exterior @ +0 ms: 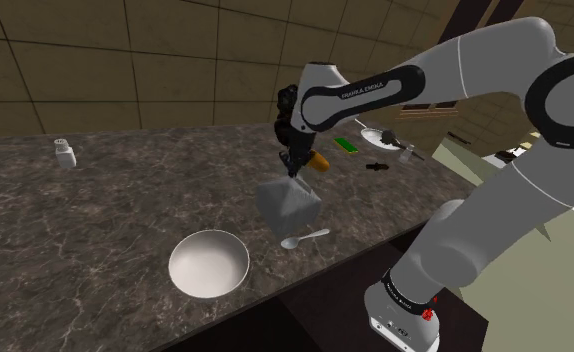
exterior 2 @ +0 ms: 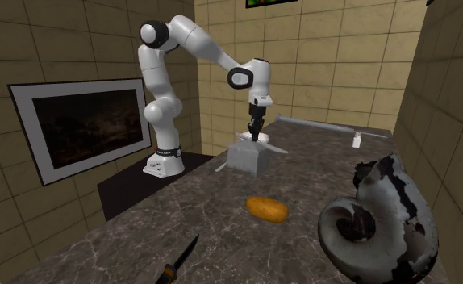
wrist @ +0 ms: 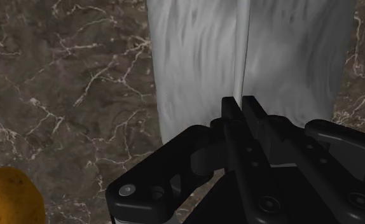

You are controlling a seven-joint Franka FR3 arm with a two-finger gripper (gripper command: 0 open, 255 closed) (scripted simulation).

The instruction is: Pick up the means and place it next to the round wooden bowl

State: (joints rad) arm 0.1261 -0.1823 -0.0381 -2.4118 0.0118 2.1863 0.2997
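A grey box-shaped carton with a thin ridge along its top is seen tilted against the dark marble counter. My gripper comes down onto it from above, and its fingers are shut on that thin ridge. From across the counter the carton is under the gripper; I cannot tell whether its base touches the counter. A round white bowl sits near the counter's front edge, to the carton's lower left in the shoulder view.
A white spoon lies just by the carton. An orange lump lies behind it. Farther off are a knife, a green item, a plate, a shaker and a large grey shell-like shape.
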